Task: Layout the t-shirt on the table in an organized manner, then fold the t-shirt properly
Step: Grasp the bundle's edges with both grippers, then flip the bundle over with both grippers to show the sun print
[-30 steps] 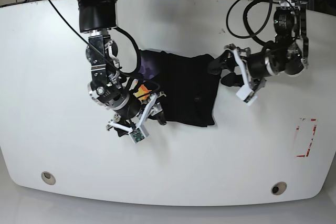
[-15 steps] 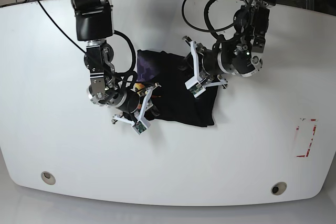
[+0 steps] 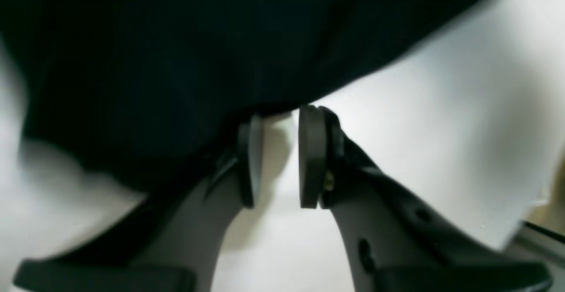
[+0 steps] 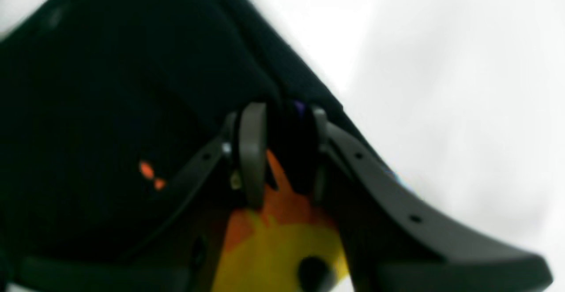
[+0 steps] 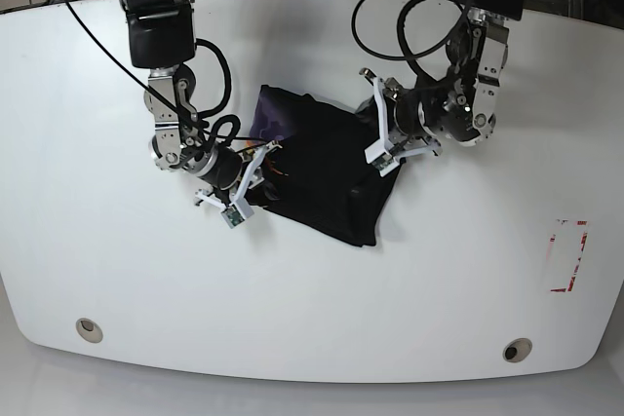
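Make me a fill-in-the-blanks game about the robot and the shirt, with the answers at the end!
1. The t-shirt is mostly the colour ____.
2. It lies crumpled on a ____ table.
3. In the right wrist view, the right gripper is closed on cloth just above a yellow and ____ picture.
4. In the left wrist view, the left gripper has a ____ between its fingers, right at the shirt's edge.

Answers: black; white; orange; gap

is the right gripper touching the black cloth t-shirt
Touching. In the right wrist view the right gripper is closed on a fold of the black cloth t-shirt, dark fabric filling the space between its pads.
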You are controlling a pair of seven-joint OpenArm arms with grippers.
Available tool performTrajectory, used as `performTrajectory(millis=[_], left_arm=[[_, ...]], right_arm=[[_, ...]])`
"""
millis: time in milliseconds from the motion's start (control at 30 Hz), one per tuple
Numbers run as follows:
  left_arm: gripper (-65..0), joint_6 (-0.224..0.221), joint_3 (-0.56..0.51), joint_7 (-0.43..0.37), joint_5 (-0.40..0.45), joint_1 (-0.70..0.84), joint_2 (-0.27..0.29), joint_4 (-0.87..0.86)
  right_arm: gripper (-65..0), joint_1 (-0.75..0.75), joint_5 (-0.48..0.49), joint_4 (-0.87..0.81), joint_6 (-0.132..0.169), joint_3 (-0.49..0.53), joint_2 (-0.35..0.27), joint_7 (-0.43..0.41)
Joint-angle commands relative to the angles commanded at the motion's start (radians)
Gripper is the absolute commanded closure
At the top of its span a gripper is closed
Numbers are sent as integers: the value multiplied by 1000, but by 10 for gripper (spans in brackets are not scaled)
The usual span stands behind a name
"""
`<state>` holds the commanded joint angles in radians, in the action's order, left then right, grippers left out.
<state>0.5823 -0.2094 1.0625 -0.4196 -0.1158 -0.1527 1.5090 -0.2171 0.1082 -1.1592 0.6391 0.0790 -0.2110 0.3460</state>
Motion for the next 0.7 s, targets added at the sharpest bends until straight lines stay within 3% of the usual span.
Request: performTrajectory(millis=[433,700], left_arm=[[-114,2,-2,0,3,-149,-23,-138],[-115,2,5,0,5,-198,-41,-140]], right_arm=[[-130,233,0,-296,-8,0,0,95],[-130,308,-9,-388,-9,0,74,129]])
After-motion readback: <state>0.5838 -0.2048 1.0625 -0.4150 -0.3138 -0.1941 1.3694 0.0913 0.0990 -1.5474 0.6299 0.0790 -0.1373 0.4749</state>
